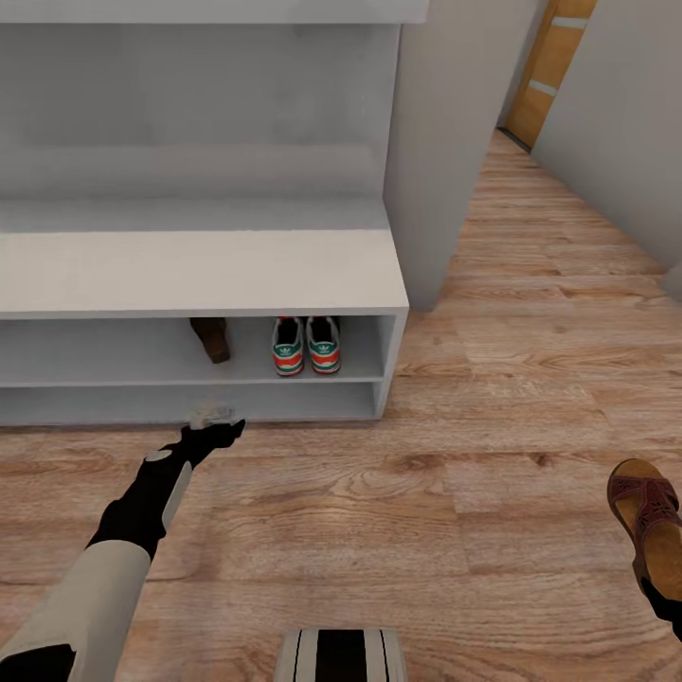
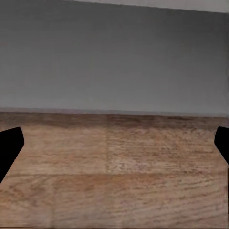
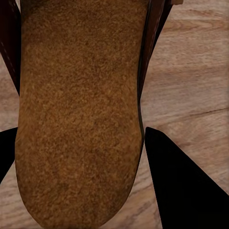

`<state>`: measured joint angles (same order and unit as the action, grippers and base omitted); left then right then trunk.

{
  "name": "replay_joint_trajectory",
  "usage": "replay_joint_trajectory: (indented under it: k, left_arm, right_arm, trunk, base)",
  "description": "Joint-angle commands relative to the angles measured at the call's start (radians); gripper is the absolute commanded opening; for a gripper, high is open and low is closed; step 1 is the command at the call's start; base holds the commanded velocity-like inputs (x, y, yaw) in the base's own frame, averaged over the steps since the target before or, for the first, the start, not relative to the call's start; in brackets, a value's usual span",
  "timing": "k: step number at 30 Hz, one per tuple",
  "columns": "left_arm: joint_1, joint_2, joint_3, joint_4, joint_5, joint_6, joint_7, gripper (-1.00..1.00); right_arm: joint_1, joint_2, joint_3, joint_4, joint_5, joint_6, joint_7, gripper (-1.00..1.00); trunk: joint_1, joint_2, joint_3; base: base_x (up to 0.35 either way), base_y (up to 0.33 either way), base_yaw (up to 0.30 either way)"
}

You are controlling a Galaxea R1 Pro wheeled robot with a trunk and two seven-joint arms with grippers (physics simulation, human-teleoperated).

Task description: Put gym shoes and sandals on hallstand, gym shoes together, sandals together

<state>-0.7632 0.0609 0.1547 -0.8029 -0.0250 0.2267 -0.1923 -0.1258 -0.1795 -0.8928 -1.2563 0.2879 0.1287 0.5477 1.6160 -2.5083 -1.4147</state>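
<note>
The two gym shoes (image 1: 289, 347) (image 1: 323, 344) stand side by side, heels outward, on the upper open shelf of the hallstand (image 1: 199, 270). One brown sandal (image 1: 210, 339) sits on the same shelf a little to their left. The other sandal (image 1: 648, 516) is at the right edge of the head view over the corridor floor (image 1: 445, 511). My right gripper (image 1: 668, 599) is shut on its heel end, and its tan footbed (image 3: 76, 105) lies between the dark fingers (image 3: 183, 191). My left gripper (image 1: 214, 420) is open and holds nothing, low in front of the hallstand's base (image 2: 114, 57).
A grey wall panel (image 1: 431, 142) rises at the hallstand's right end. Beyond it the corridor runs back to an orange-brown door (image 1: 549, 66). My own base (image 1: 341, 655) shows at the bottom of the head view. Wood floor spreads between the two arms.
</note>
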Motion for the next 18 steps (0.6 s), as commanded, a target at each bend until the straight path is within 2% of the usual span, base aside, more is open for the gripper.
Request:
replay_joint_trajectory:
  k: [1,9,18]
  left_arm:
    - [0.0,0.0,0.0,0.0,0.0,-0.001,0.0,1.0]
    - [0.082,0.007,0.006,0.012,-0.001,-0.059,-0.025,1.0]
    - [0.141,0.013,0.009,0.013,0.002,-0.078,0.025,1.0]
  right_arm:
    - [0.0,0.0,0.0,0.0,-0.003,0.002,0.0,-1.0]
    - [0.0,0.002,0.0,-0.002,-0.003,0.002,-0.001,-1.0]
    - [0.0,0.006,0.0,-0.006,-0.003,0.003,-0.002,-1.0]
  trunk:
    - [0.0,0.0,0.0]
    - [0.0,0.0,0.0]
    - [0.0,0.0,0.0]
  base:
    - [0.0,0.0,0.0]
    - [0.0,0.0,0.0]
    - [0.0,0.0,0.0]
